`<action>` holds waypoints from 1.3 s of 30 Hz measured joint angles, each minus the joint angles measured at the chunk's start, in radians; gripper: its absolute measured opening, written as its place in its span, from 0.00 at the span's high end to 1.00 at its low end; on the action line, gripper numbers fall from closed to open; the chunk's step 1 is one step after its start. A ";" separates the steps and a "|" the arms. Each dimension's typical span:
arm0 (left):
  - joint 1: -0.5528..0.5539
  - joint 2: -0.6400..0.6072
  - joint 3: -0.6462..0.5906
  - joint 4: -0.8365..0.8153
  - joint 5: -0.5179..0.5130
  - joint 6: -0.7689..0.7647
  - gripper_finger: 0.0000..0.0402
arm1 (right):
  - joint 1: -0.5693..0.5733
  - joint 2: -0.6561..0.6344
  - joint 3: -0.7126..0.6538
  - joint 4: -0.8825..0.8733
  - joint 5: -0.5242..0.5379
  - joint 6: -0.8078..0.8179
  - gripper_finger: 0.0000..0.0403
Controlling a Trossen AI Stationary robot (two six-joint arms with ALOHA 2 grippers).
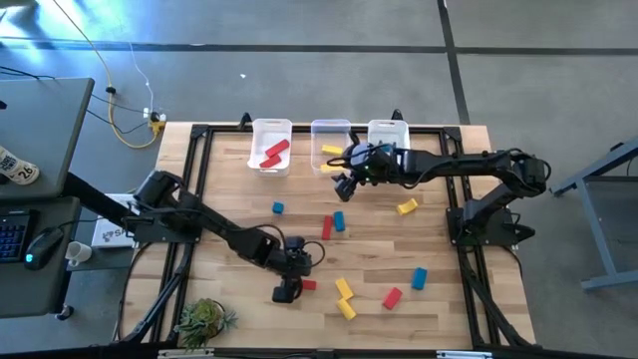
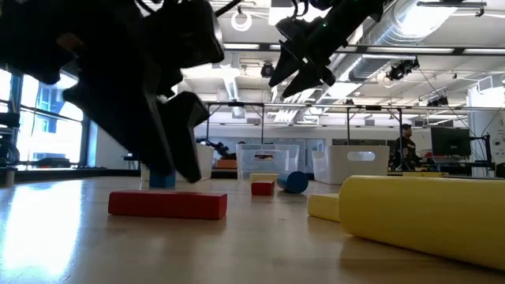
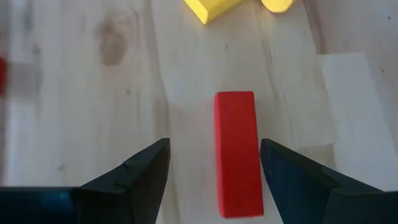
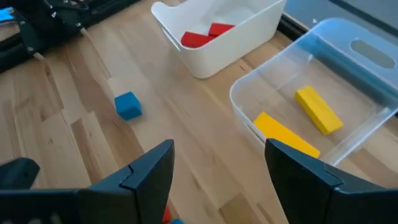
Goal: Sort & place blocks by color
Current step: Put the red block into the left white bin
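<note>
My left gripper (image 3: 214,171) is open and low over the table's near middle (image 1: 287,290). Its fingers stand on either side of a red bar (image 3: 236,152) that lies flat on the wood (image 2: 167,204), with a gap at each side. My right gripper (image 4: 217,165) is open and empty, and it hovers (image 1: 345,183) just in front of the middle clear bin (image 4: 323,74), which holds two yellow blocks (image 4: 317,109). The left white bin (image 1: 271,146) holds red blocks (image 4: 202,35). More red, yellow and blue blocks lie scattered on the table.
A third bin (image 1: 388,134) stands at the far right of the row. Loose blocks: a blue cube (image 1: 278,207), a red and a blue one at the centre (image 1: 332,224), yellow (image 1: 407,206), yellow pair (image 1: 345,298), red (image 1: 392,297), blue (image 1: 420,278). A plant (image 1: 204,319) sits at the near left corner.
</note>
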 joint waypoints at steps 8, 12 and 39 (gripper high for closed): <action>-0.043 0.043 0.000 0.005 -0.018 0.000 0.41 | 0.001 0.000 0.000 -0.044 0.012 0.049 0.41; -0.054 0.063 0.001 0.007 -0.055 0.000 0.41 | 0.001 0.000 0.000 -0.046 0.034 0.050 0.41; 0.021 -0.007 -0.003 -0.055 -0.080 0.035 0.82 | 0.001 0.000 0.000 -0.094 -0.098 0.097 0.44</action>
